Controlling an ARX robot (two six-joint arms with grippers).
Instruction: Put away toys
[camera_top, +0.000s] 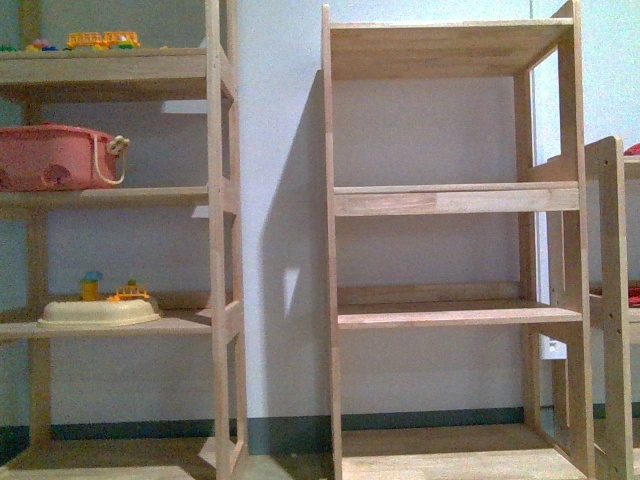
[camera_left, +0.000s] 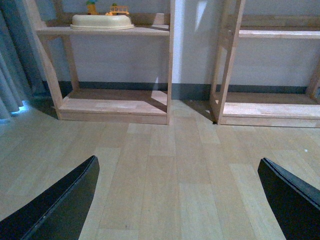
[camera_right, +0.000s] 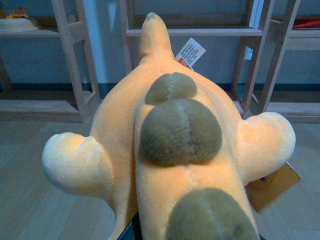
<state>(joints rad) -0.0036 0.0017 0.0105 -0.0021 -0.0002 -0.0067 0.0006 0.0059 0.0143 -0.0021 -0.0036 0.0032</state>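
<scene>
Two wooden units ahead in the front view: logging the left shelf unit (camera_top: 218, 190) and the middle shelf unit (camera_top: 455, 200) side by side against a pale wall. Noting on the left one a pink basket (camera_top: 50, 158) and, one shelf lower, a cream tray (camera_top: 98, 314) with small bright toys (camera_top: 130, 293) on top of it. Finding the plush toy (camera_right: 175, 130) filling the right wrist view: orange-yellow, olive patches down its back, white tag (camera_right: 190, 51) near its far end, riding above the wood floor (camera_right: 30, 200). Reading the right gripper (camera_right: 194, 234) as pinching the plush from beneath — jaws mostly hidden, only a dark sliver showing at its flank. Seeing the left gripper (camera_left: 177, 162) hanging low over the floor, jaws spread wide, only floorboards between them.
</scene>
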